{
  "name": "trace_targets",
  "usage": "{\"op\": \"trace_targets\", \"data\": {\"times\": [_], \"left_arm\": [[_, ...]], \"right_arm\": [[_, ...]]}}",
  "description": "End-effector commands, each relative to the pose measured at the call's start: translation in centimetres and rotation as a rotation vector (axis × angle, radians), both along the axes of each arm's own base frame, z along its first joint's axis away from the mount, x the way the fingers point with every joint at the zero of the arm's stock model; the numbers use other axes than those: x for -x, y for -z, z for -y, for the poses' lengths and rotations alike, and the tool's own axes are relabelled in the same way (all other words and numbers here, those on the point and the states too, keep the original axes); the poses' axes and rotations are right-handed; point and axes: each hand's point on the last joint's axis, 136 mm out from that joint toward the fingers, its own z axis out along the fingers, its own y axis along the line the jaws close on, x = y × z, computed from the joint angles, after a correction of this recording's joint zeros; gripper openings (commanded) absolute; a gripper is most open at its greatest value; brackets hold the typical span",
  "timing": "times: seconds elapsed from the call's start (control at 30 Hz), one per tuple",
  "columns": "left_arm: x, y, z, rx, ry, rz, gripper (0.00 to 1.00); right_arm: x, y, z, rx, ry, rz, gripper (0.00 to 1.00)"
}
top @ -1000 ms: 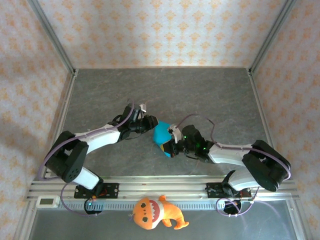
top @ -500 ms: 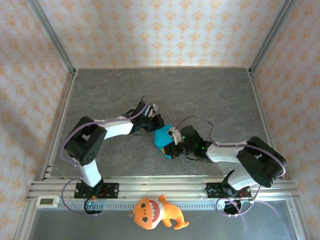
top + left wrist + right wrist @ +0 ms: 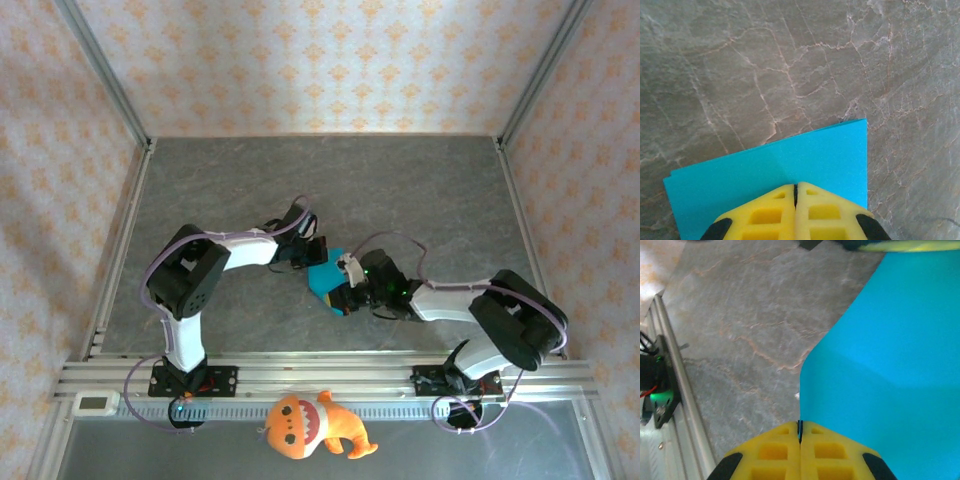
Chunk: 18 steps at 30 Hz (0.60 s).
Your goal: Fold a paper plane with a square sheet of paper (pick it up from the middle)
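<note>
Cyan-blue thin paper sheet [image 3: 324,272] is sitting on the grey marbled counter [image 3: 400,190]; right fingers [image 3: 770,455] are pinching its edge, left fingers [image 3: 765,216] are resting clenched on it.

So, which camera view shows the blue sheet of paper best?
The left wrist view: the sheet of paper shows its far edge and two corners clearly. The right wrist view crops it, with one edge pinched in the right gripper. The top view shows a small blue patch between the arms.
</note>
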Motion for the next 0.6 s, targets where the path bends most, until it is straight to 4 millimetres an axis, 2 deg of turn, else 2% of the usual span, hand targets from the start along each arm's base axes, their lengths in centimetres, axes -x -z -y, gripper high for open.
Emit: {"op": "trace_targets", "data": {"times": [0.0, 0.57], "left_arm": [[1.4, 2.9, -1.1, -0.12, 0.022, -0.053, 0.0], [1.8, 3.3, -1.0, -0.127, 0.027, -0.063, 0.0]], "right_arm": [[-1.8, 0.4, 0.6, 0.042, 0.07, -0.028, 0.0], [-3.9, 1.8, 1.6, 0.132, 0.166, -0.057, 0.0]]}}
